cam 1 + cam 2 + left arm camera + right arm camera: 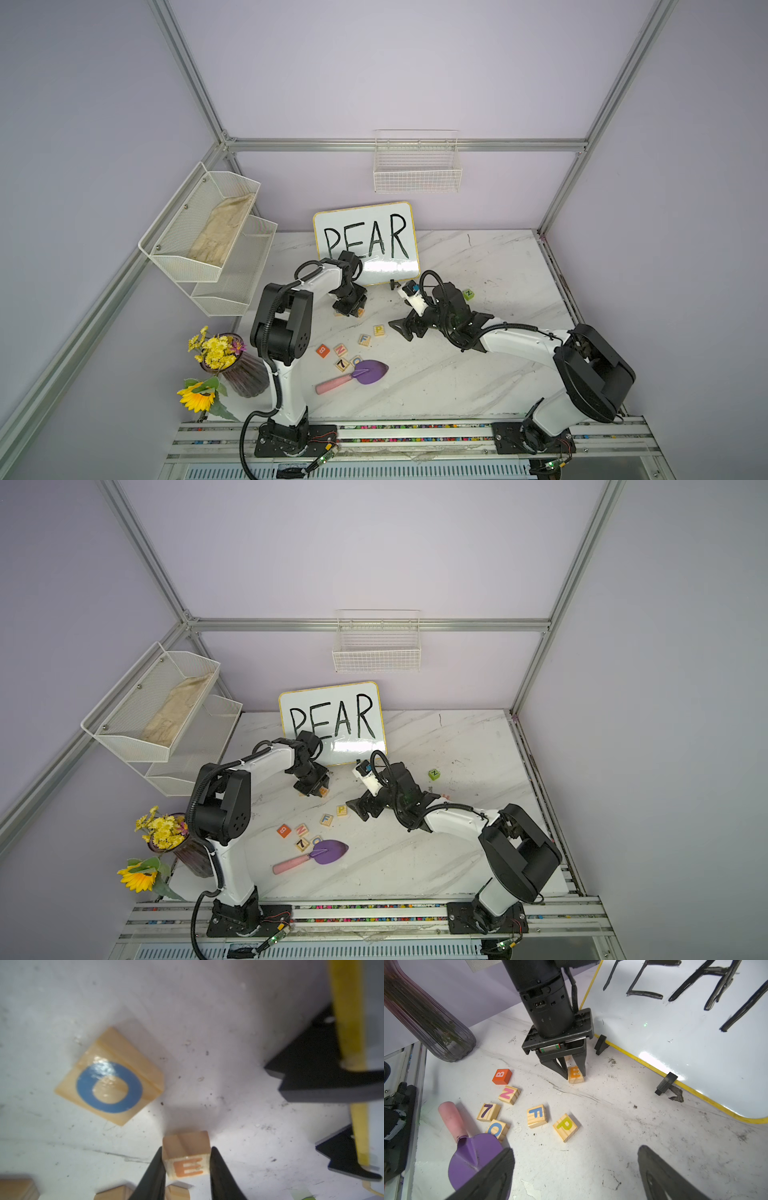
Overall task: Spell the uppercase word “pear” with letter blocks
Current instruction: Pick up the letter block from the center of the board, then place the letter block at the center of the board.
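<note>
Nearest, well in front of the whiteboard [675, 1032], the right gripper [575, 1149] hangs spread wide and empty. Beyond it the P block [565, 1127] lies flat beside stray letter blocks [536, 1115]. It looks like light, rigid wood with glossy, perhaps slick faces, so it is best pinched square across two opposite sides. Farther on, just before the whiteboard's lower edge, the left gripper [574, 1075] is clenched on the E block [186, 1156] in just that way, one finger on each side wall. Both are pale wooden cubes, one with a yellow-green P and one with an orange E. No A or R block shows.
</note>
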Controlling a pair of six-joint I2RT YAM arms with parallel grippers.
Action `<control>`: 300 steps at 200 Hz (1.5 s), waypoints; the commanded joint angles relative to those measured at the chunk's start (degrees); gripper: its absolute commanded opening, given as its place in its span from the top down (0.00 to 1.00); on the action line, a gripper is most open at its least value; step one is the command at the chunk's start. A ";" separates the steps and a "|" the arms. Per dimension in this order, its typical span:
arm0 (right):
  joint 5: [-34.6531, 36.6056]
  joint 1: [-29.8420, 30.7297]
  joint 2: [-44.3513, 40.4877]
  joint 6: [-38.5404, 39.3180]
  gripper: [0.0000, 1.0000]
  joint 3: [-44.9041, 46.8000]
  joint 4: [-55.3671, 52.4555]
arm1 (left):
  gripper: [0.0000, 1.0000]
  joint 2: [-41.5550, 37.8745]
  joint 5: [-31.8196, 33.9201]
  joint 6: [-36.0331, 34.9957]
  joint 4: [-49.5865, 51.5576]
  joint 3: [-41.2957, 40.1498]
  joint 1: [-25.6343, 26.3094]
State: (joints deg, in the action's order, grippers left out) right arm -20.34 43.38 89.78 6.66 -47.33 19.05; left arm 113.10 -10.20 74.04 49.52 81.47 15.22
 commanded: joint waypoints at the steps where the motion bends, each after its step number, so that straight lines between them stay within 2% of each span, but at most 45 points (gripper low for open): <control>1: 0.16 -0.40 -1.62 -0.46 0.05 -0.56 0.55 | 0.70 -0.53 0.52 -6.18 0.98 6.78 1.40; 33: 3.71 -0.40 -2.43 -2.54 0.05 -0.95 0.28 | 0.70 -1.00 2.09 -12.03 2.76 10.21 3.16; 48: 8.46 -0.40 -3.34 -4.00 0.05 -1.16 0.00 | 0.70 -1.38 2.01 -15.05 3.04 11.13 4.29; 69: 18.58 -0.48 -5.09 -7.14 0.05 -1.58 -1.31 | 0.70 -1.02 0.05 -19.90 3.62 12.95 6.42; 89: 25.43 -0.62 -7.50 -9.05 0.05 -2.02 -4.47 | 0.70 -1.89 2.75 -23.52 4.40 13.49 9.47; 107: 28.17 -0.66 -10.06 -10.39 0.05 -1.52 -6.57 | 0.70 -3.48 5.55 -25.20 4.51 13.30 12.31; 195: 34.22 -0.66 -23.25 -11.57 0.05 4.03 -16.86 | 0.69 -7.98 7.13 -24.78 4.54 7.56 20.28; 243: 29.11 -0.66 -28.20 -11.86 0.05 7.78 -16.26 | 0.69 -7.94 8.04 -22.12 4.45 3.67 23.31; 300: 29.10 -0.67 -29.43 -12.25 0.05 8.92 -16.50 | 0.69 -6.80 9.48 -21.16 3.45 0.39 23.76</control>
State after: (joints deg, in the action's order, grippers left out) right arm 9.39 42.78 61.08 -4.73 -38.81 3.49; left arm 106.72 -2.17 51.86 53.71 84.42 39.13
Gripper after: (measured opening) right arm 0.955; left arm 0.311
